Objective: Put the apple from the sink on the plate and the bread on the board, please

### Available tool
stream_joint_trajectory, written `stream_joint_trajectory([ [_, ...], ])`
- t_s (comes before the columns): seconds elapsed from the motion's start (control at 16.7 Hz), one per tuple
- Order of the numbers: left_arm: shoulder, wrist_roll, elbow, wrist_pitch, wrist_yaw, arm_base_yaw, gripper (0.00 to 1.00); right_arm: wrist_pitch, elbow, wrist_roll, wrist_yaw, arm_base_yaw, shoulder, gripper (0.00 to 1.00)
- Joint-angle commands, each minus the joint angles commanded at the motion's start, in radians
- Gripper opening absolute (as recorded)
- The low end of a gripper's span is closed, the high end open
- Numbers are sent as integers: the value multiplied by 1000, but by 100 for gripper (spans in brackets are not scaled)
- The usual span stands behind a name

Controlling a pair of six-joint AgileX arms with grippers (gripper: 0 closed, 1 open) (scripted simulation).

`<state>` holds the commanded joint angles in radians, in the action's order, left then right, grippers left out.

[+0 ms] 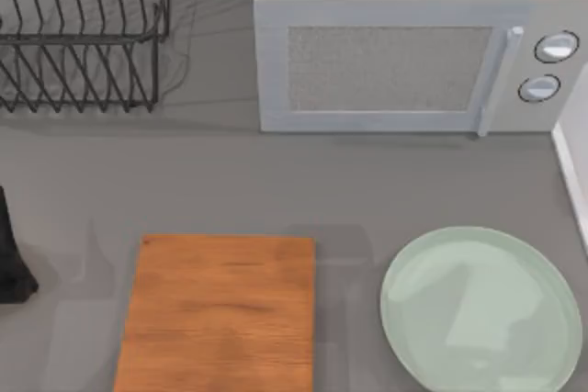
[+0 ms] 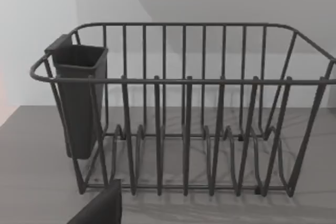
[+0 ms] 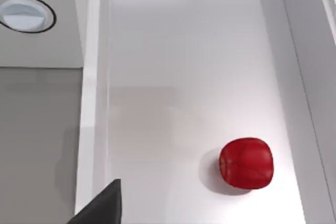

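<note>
Glossy red apple (image 3: 246,163), rounded with faint darker streaks, is seen lying on the smooth white sink (image 3: 184,77) floor, below the right end effector (image 3: 100,205); finger state cannot be told. Wood-grained rectangular board (image 1: 220,314) and round pale mint plate (image 1: 482,309) are set on the grey desk (image 1: 276,181). Left end effector (image 2: 100,208) is faced toward the dark wire dish rack (image 2: 189,114); state cannot be told.
</note>
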<state>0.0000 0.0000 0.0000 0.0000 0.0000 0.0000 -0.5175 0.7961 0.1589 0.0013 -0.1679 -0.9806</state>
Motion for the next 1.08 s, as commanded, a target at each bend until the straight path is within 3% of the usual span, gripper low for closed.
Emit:
stream_joint_trajectory([
  [0.6, 0, 0, 0, 0, 0, 0, 100, -466, 726, 143, 1, -151, -978, 100],
  [0.84, 0, 0, 0, 0, 0, 0, 100, -557, 865, 171, 1, -181, -1158, 100],
  [1.08, 0, 0, 0, 0, 0, 0, 100, -570, 886, 175, 1, -185, -1184, 100],
])
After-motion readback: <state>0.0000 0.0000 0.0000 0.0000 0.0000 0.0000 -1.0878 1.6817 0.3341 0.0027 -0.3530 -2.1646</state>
